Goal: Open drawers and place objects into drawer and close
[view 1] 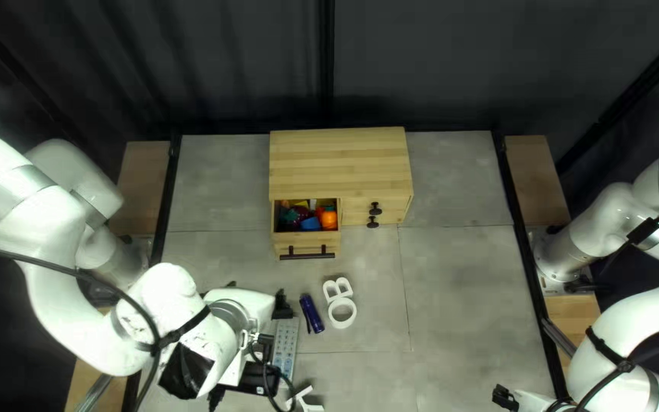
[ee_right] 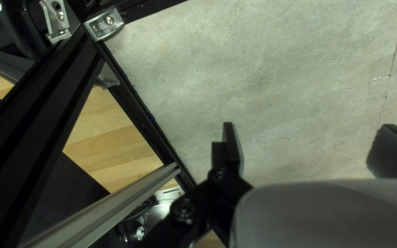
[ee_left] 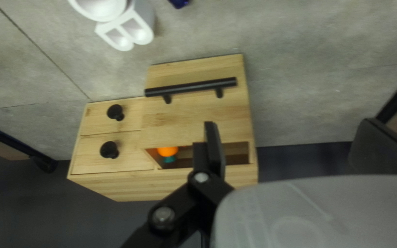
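Left gripper: its fingers [ee_left: 215, 149] stand wide apart, with nothing between them. You have it free for the next work.
Right gripper [ee_right: 312, 149]: also spread, nothing between its fingers; only bare table lies ahead of it.
Large drawer [view 1: 306, 247]: pulled out from the cabinet [view 1: 339, 164], ahead of your left gripper; the opening for this drawer is done. Its black handle [ee_left: 191, 86] has no finger on it.
Inside it: you can see an orange thing [view 1: 329, 220], a blue thing [view 1: 310, 223] and other coloured pieces, so I judge the filling of this drawer is partly or fully done.
Upper small drawer [ee_left: 129, 156] and lower small drawer [ee_left: 132, 120]: both closed, ahead of the left gripper, beside the large one. If your task includes them, their opening is left to do.
Dark blue thing [view 1: 312, 313]: loose on the table, just ahead of the left gripper.
White B-shaped piece [view 1: 337, 290] and white ring [view 1: 331, 313]: farther ahead, past the blue one. You cannot tell surely if they are joined.
Keypad-like thing [view 1: 285, 347]: close beside the left gripper, partly hidden by it.
Closing: this is left for the large drawer. Probably you place the loose things first, then push it in.
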Controlling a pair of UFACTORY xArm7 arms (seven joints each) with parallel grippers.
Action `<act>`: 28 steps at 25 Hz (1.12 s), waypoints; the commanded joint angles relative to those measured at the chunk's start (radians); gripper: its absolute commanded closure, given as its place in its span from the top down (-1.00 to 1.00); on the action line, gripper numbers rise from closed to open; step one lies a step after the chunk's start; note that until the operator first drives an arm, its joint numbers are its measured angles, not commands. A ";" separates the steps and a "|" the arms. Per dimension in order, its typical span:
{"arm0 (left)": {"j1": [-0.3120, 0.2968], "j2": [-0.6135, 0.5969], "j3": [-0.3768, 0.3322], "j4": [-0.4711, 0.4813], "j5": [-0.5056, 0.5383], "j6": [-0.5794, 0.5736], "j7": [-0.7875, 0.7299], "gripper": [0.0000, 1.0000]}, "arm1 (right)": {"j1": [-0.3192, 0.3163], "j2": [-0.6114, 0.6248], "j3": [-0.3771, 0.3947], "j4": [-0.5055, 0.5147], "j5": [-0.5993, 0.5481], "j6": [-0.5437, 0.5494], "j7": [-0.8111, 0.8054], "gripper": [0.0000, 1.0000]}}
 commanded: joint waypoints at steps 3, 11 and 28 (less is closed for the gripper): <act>0.024 0.093 0.024 0.053 -0.010 -0.018 -0.048 1.00 | 0.000 0.000 0.000 0.000 0.000 0.000 0.000 1.00; 0.058 0.150 0.054 0.045 0.005 -0.106 -0.012 1.00 | 0.000 0.000 0.000 0.000 0.000 0.000 0.000 1.00; 0.129 0.188 0.112 0.015 -0.001 -0.239 0.089 1.00 | 0.000 0.000 0.000 0.000 0.000 0.000 0.000 1.00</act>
